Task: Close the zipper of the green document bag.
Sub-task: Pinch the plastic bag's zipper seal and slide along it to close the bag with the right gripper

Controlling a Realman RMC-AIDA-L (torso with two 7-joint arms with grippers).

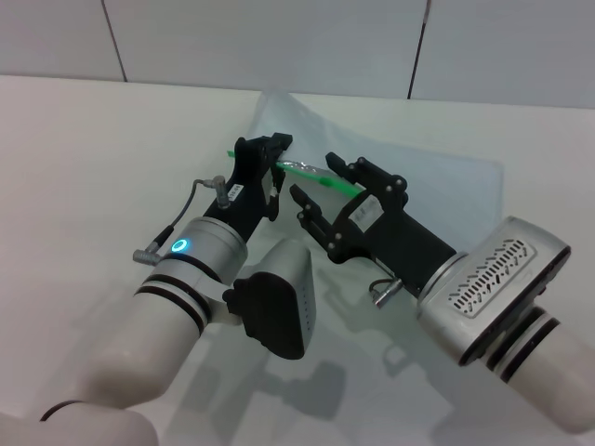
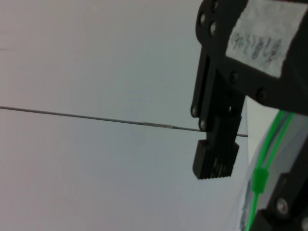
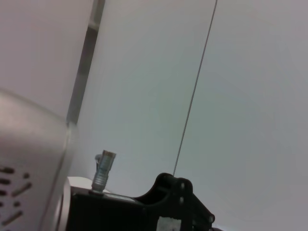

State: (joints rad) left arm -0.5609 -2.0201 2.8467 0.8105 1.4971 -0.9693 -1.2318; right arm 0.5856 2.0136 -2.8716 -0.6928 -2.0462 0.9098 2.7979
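Zipper (image 2: 260, 179) slider shows in left wrist view; left gripper (image 1: 271, 165) at the green strip, closure unclear, right gripper (image 1: 321, 186) spread.

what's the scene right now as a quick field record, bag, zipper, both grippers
surface: white table
bag: green document bag, translucent, its zipper edge lifted off the table
zipper: zipper, bright green strip along the bag's near edge, mostly hidden by the grippers; a green slider shows in the left wrist view
left gripper: left gripper at the left part of the green edge; closure cannot be told
right gripper: right gripper open, fingers spread at the zipper just right of the left gripper
contact: left gripper at the zipper strip, grip cannot be told
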